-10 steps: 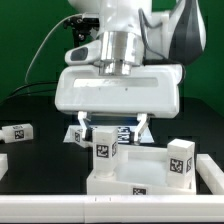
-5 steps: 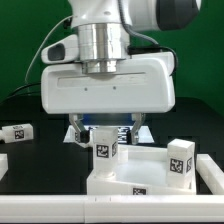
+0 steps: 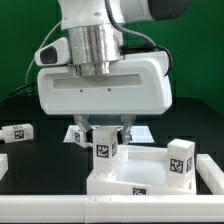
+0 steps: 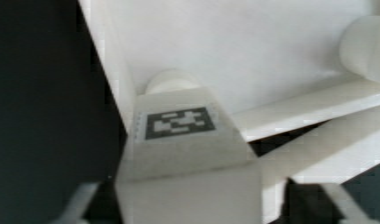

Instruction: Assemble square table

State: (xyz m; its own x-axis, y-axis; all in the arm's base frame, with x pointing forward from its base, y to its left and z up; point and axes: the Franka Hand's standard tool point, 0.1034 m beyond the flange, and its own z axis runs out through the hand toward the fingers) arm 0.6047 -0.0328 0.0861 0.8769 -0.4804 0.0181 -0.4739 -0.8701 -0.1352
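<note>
The white square tabletop (image 3: 130, 172) lies flat at the front of the exterior view, with two tagged white legs standing on it: one on the left (image 3: 105, 149) and one on the right (image 3: 180, 160). My gripper (image 3: 106, 131) hangs straight above the left leg, one finger on each side of its top, closing on it. In the wrist view that leg (image 4: 183, 130) runs down between my fingers (image 4: 84, 200), over the tabletop (image 4: 258, 50). A loose tagged leg (image 3: 16, 132) lies on the black table at the exterior view's left.
A white raised rail (image 3: 60, 210) runs along the front and up the exterior view's right side (image 3: 210, 172). The marker board (image 3: 75, 133) lies flat behind my gripper. A green wall stands at the back.
The hand has shifted toward the exterior view's left. The fingers have drawn in from a wide spread to close around the left leg.
</note>
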